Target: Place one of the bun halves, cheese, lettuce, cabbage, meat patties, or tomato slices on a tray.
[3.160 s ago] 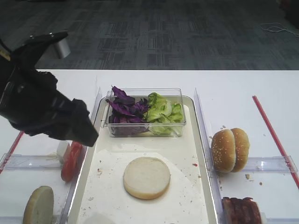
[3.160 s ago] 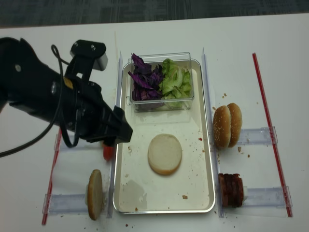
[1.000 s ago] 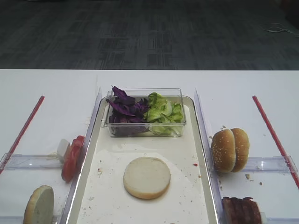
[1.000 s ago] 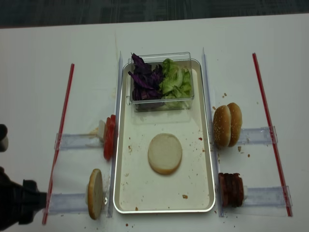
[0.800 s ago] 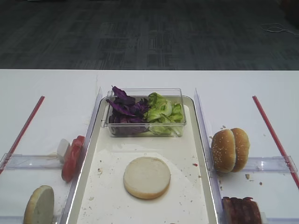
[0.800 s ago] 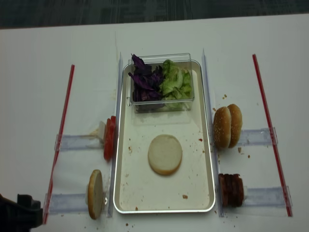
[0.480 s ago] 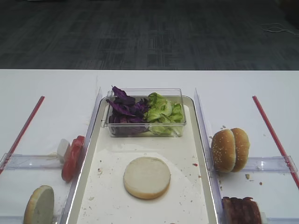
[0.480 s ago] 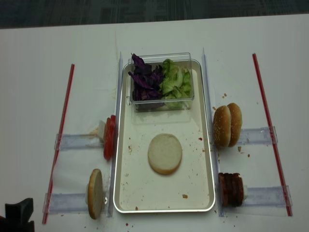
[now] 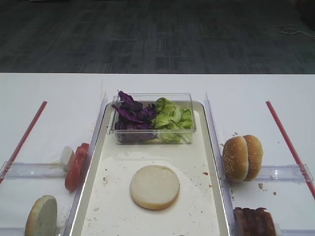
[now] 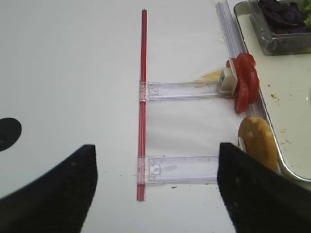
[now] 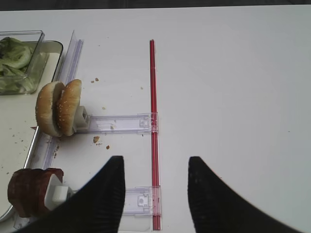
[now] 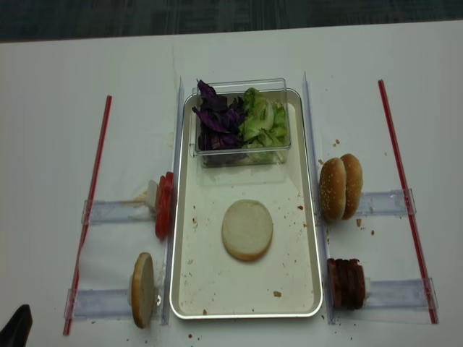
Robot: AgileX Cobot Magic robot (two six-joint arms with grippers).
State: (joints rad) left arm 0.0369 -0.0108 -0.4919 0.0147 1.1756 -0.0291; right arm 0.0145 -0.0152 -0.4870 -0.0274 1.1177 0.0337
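Exterior high view: I saw one of the bun halves (image 9: pixel 154 186) lying flat on the floor of the tray (image 9: pixel 202 211), near its middle, with neither arm over the bench (image 9: pixel 59 93).
Second bun half: it stood on edge (image 12: pixel 142 289) just outside the tray's left rim, beside the tomato slices (image 12: pixel 164 206).
Box on the tray: the clear box (image 9: pixel 152 118) at the far end held the cabbage (image 9: pixel 130 114) on the left and the lettuce (image 9: pixel 172 117) on the right.
Right of the tray: the sesame buns (image 9: pixel 242 157) stood on edge, with the meat patties (image 12: pixel 346 283) nearer me.
Left jaws: in the left wrist view I found the left gripper (image 10: pixel 155 187) spread wide and holding nothing, well apart from the tray, the edge-standing bun at the right finger's tip.
Right jaws: the right gripper (image 11: pixel 154 191) was parted and empty over bare bench, the patties just left of it.
Arm pose: both arms sat pulled back at the near edge, wrist cameras looking down.
Change: three seconds earlier the left arm had reached over the tomato slices; a second ago it was at the lower left corner, and now only a dark tip (image 12: pixel 18 327) showed there.
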